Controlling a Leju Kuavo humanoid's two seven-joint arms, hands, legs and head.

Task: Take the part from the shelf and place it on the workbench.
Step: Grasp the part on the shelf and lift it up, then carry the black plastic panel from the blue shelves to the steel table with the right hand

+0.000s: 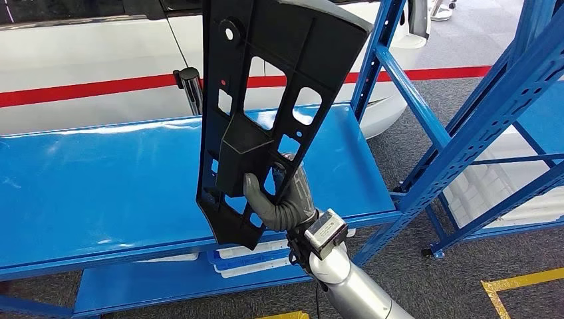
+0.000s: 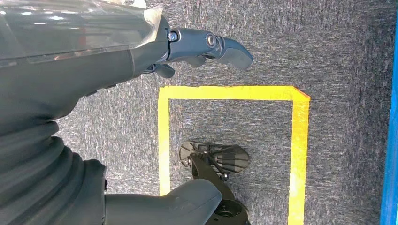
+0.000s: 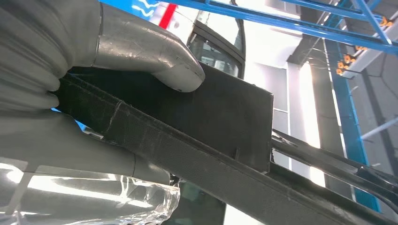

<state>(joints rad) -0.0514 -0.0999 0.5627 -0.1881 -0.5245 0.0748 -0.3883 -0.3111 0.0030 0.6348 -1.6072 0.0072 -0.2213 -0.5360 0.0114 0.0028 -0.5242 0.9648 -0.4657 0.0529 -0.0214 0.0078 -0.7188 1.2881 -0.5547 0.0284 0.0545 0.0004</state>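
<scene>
The part is a long black plastic panel with several cut-outs and a raised box in its middle. It stands almost upright in the air above the blue shelf board. My right hand grips it near its lower end, thumb across the raised box. In the right wrist view the thumb presses on the panel, whose edge runs through the palm. My left hand hangs over the carpet, its fingers apart and holding nothing.
Blue rack uprights and braces stand at the right. A lower shelf carries white trays. A white car with a red stripe stands behind the rack. Yellow tape marks a box on the grey carpet.
</scene>
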